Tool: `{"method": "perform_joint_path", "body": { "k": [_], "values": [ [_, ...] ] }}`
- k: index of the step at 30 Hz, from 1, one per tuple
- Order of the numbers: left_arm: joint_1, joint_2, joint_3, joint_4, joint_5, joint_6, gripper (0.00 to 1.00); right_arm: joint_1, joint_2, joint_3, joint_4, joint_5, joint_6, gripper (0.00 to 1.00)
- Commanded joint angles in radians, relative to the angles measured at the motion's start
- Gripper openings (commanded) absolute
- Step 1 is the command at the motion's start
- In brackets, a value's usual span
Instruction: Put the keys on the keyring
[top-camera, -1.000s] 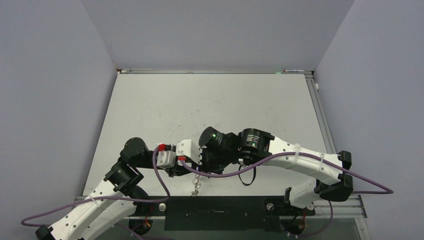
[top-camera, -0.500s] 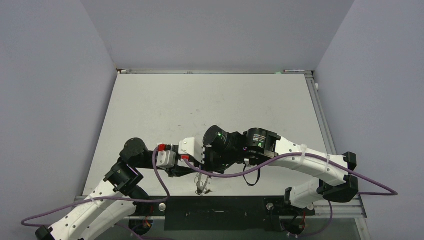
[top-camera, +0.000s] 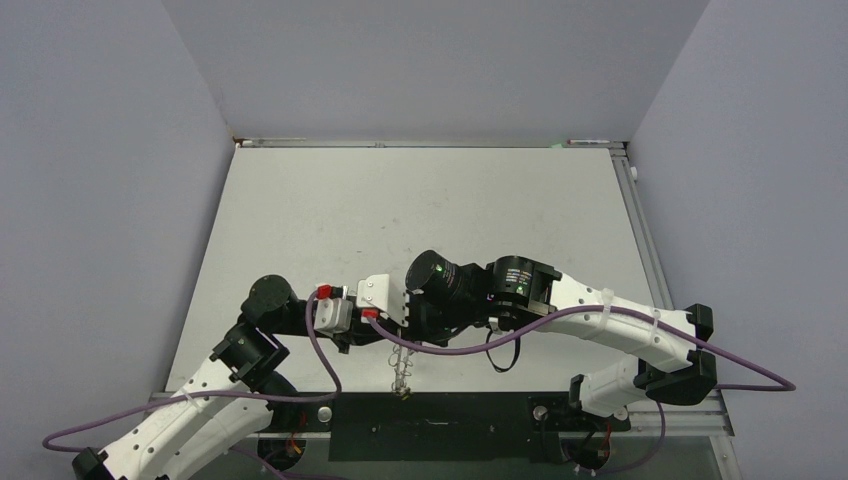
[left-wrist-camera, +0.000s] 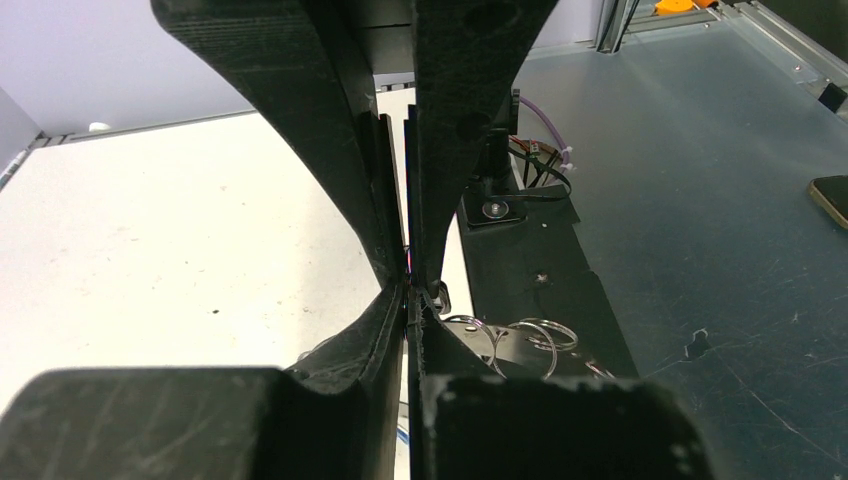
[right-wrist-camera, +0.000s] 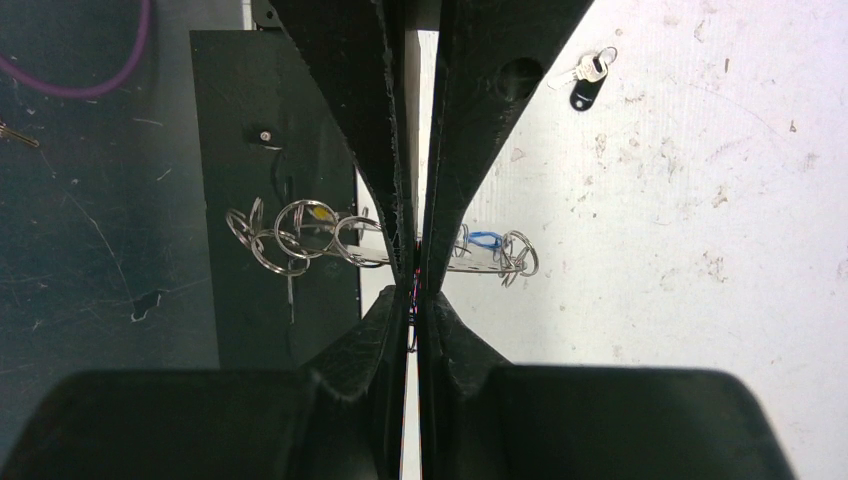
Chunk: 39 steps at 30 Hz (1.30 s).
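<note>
Right wrist view alone shows the right tool clamped on the keyring, a black key beyond. The left tool is closed, hold unclear.

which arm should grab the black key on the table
Left, probably: the right gripper is shut across the keyring, holding it up; the left gripper shows no clear load. The black key lies loose.

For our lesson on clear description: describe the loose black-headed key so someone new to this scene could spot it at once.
In the right wrist view, look at the white table right of the dark fingers. Near the top edge, above the loop-rimmed keyring, one small silver key lies alone. Its black head marks it out; the blue piece and yellow piece sit among the ring's loops.
</note>
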Motion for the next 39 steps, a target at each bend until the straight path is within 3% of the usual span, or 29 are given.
{"method": "perform_joint_path", "body": {
  "k": [1,6,11,14,17,26,31,39],
  "values": [
    [0.0,0.037,0.021,0.033,0.019,-0.022,0.0,0.009,-0.053,0.027,0.095,0.014,0.0,0.05],
    [0.003,0.037,0.044,0.057,0.033,-0.049,0.0,0.009,-0.132,-0.058,0.218,0.011,0.01,0.08],
    [0.018,-0.004,0.007,0.207,-0.027,-0.149,0.0,0.008,-0.269,-0.171,0.402,0.083,0.038,0.44],
    [0.013,-0.012,-0.006,0.261,-0.068,-0.175,0.0,0.006,-0.389,-0.261,0.556,0.198,0.082,0.5],
    [0.011,-0.025,-0.016,0.32,-0.087,-0.202,0.0,0.007,-0.529,-0.4,0.719,0.278,0.119,0.51],
    [0.01,-0.052,-0.076,0.535,-0.123,-0.351,0.0,0.007,-0.768,-0.724,1.017,0.225,0.179,0.49],
    [0.011,-0.052,-0.084,0.577,-0.103,-0.371,0.0,0.007,-0.741,-0.757,1.074,0.09,0.179,0.47],
    [0.011,-0.045,-0.101,0.649,-0.045,-0.413,0.0,0.007,-0.626,-0.661,0.965,-0.09,0.098,0.4]
  ]
}}
